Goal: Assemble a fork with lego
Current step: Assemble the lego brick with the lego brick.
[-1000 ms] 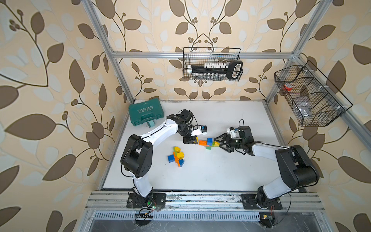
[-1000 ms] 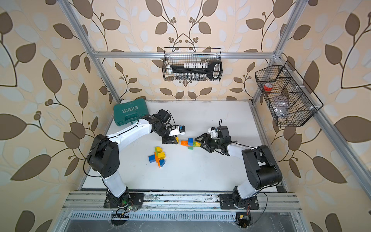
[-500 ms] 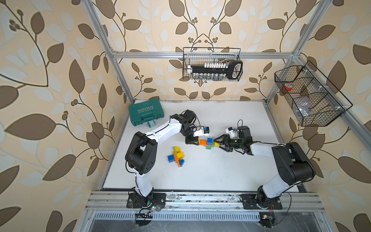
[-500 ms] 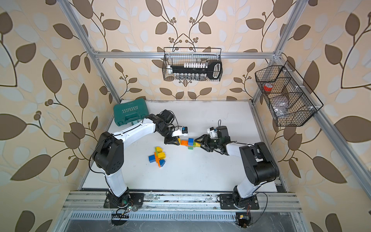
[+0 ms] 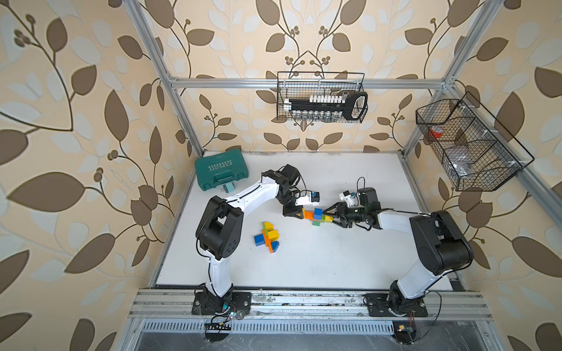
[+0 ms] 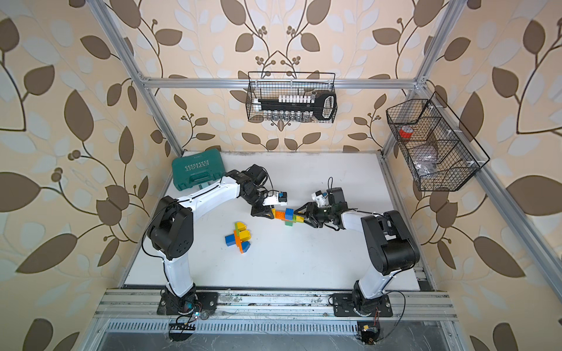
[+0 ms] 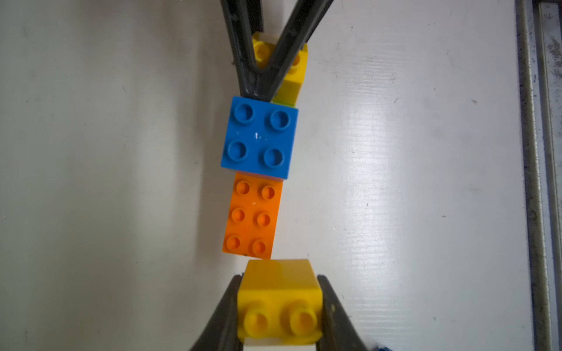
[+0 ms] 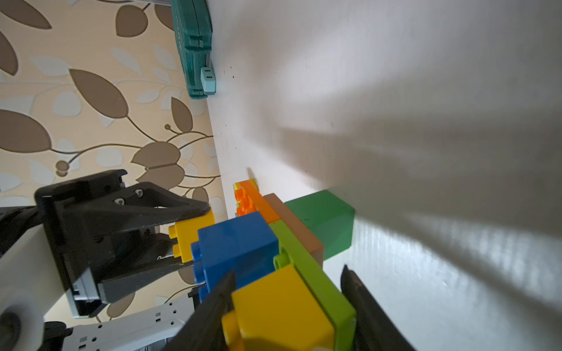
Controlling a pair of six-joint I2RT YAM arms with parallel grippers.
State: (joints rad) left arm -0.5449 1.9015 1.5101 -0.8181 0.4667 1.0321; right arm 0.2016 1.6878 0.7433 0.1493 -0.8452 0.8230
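Observation:
A lego row lies on the white table in both top views: an orange brick, a blue square and a yellow brick on a light green plate. A brown brick and a green brick lie under it. My right gripper is part open around the row's yellow and green-plate end. My left gripper is shut on a separate yellow brick, held just above the orange end. A second lego cluster of yellow, orange, blue and green lies nearer the front.
A teal tool case sits in the back left corner of the table. One wire basket hangs on the back wall and another wire basket on the right wall.
My right gripper's jaws have closed in on the row's yellow end. The left arm has brought its yellow brick a little closer to the orange end.

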